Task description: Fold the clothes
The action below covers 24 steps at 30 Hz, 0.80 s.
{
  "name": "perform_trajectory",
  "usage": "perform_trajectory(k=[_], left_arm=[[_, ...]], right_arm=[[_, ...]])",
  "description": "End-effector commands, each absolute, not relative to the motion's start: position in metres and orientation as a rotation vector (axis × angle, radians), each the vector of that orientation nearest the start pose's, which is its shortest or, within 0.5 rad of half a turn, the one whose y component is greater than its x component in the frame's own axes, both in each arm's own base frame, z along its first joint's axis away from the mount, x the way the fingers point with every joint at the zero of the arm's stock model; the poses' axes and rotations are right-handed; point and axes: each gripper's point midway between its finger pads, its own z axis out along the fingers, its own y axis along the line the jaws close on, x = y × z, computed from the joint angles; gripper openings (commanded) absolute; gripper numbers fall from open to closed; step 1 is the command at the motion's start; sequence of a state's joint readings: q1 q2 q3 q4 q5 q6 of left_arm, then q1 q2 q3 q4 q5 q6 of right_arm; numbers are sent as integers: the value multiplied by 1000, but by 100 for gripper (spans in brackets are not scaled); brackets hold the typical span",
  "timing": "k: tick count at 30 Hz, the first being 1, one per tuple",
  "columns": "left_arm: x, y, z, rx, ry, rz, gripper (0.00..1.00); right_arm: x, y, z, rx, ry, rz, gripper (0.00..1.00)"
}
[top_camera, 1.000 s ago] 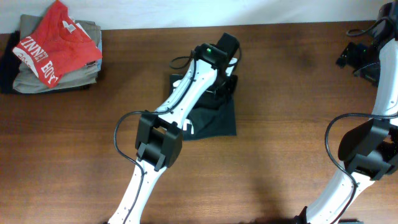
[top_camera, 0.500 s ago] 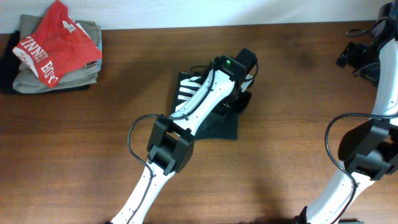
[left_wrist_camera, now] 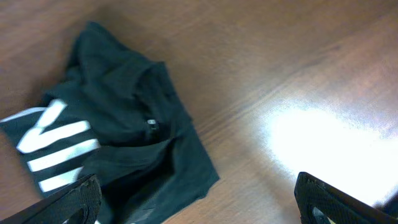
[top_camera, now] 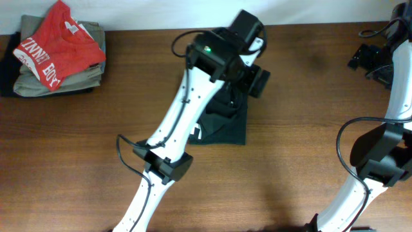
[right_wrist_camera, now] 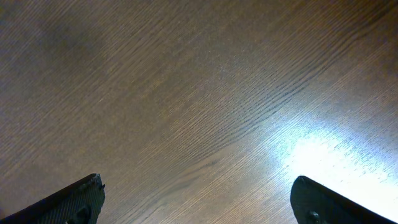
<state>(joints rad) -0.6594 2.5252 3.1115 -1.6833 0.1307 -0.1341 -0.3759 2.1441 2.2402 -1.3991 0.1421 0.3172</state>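
The clothes, a dark charcoal T-shirt, lie folded in a compact bundle at the table's middle, partly hidden under my left arm. In the left wrist view the shirt shows a crumpled collar and white lettering at the left. My left gripper hovers above the shirt's far right edge; the left gripper is open, with nothing between its fingers. My right gripper sits at the far right, away from the shirt. The right gripper is open over bare wood.
A stack of folded garments stands at the back left corner, a red T-shirt on top of khaki ones. The table is dark brown wood, and its back edge meets a white wall.
My left gripper has opened and let go of the shirt, then lifted and swung toward the back. The shirt stays folded on the table. The right arm has not moved.
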Motion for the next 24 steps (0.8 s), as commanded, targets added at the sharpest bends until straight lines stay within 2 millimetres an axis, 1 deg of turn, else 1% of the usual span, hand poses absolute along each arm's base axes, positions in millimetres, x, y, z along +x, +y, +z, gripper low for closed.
perform_trajectory(k=[1,2,4,6,7,10,12,13,18,20,23,24], left_arm=[[416,-301,210,672,2721,-341,99],[420,-290,199,646,2766,-321,99],[425,-274,187,608,2823,-297,99],[425,-255,182,562,2878,-284,99],[423,-248,183,544,2898,-300,99],[410,-226,192,491,2954,-333,99],[396,-214,186,478,3017,-311,99],[387,-210,178,494,3060,-296,99],[364,-209,143,540,3191,-273,99],[355,-220,129,567,3222,-332,99],[347,-241,119,662,3206,-447,99],[345,-245,116,678,3202,-451,99]], right_arm=[[423,-196,189,1001,2675,-243,99],[423,-196,189,1001,2675,-243,99],[423,-196,189,1001,2675,-243,99],[423,-196,189,1001,2675,-243,99],[423,-196,189,1001,2675,-243,99],[423,-196,189,1001,2675,-243,99],[423,-196,189,1001,2675,-243,99],[423,-196,189,1000,2675,-243,99],[423,-196,189,1001,2675,-243,99],[423,-196,189,1001,2675,-243,99],[423,-196,189,1001,2675,-243,98],[423,-196,189,1001,2675,-243,99]])
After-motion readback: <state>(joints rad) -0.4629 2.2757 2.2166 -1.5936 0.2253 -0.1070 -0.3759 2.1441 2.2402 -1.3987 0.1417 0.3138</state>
